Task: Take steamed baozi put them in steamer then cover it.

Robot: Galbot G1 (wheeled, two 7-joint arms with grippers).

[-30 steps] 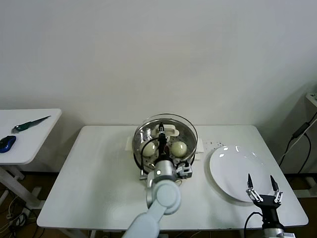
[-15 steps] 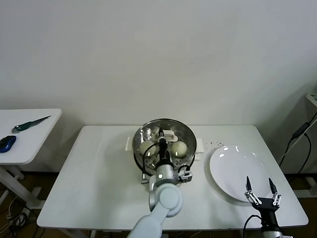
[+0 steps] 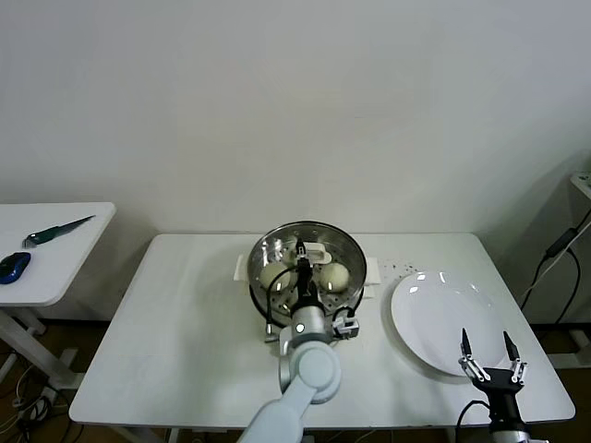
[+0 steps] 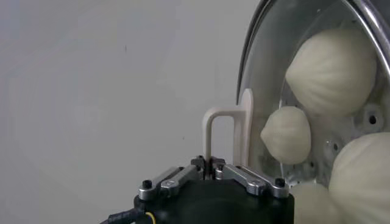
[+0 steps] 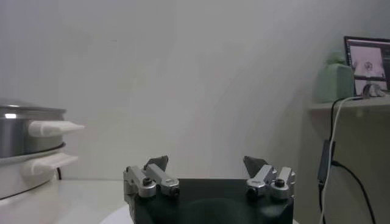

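Note:
The steamer stands mid-table on its cream-white base. The clear glass cover lies over it. My left gripper is shut on the cover's cream-white handle, which the left wrist view shows clamped between the jaws of my left gripper. Several cream-white baozi show through the glass, two in the head view and more in the left wrist view. My right gripper is open and empty over the near edge of the white plate.
A side table at the left holds a knife and a blue mouse. A cable hangs at the right. The right wrist view shows my open right gripper and the steamer's side.
The cover, held by my left gripper, has come down from a slightly raised position onto the steamer. My right gripper has dropped a little.

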